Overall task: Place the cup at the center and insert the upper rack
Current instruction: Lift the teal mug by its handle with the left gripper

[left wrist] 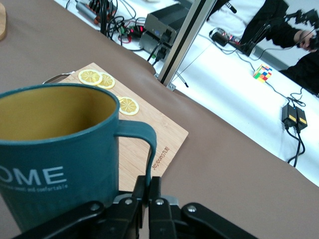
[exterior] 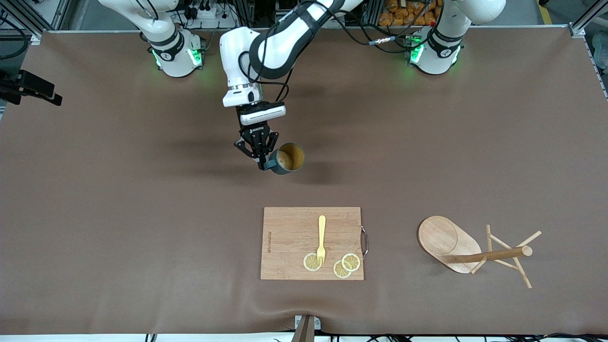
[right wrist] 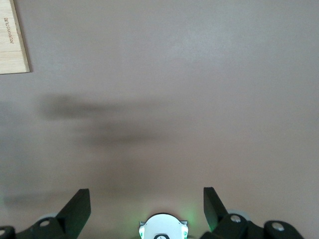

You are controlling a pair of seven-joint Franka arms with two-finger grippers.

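Cup (exterior: 288,158) is gripped by its handle in the left claw (exterior: 261,156) – carried over mid-table for centring; right claw (right wrist: 147,206) waits spread wide.

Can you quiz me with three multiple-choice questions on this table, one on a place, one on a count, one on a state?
1. The fork lies on:
A. the cutting board
B. the bare table
C. the upper rack

2. Lemon slices on the board:
A. one
B. three
C. five

3. The left tool:
A. open over the board
B. shut on the cup handle
C. resting on the table

A: fork sits on the board.
B: three slices show.
C is wrong; B: fingers pinch the handle, cup tilted in the air.
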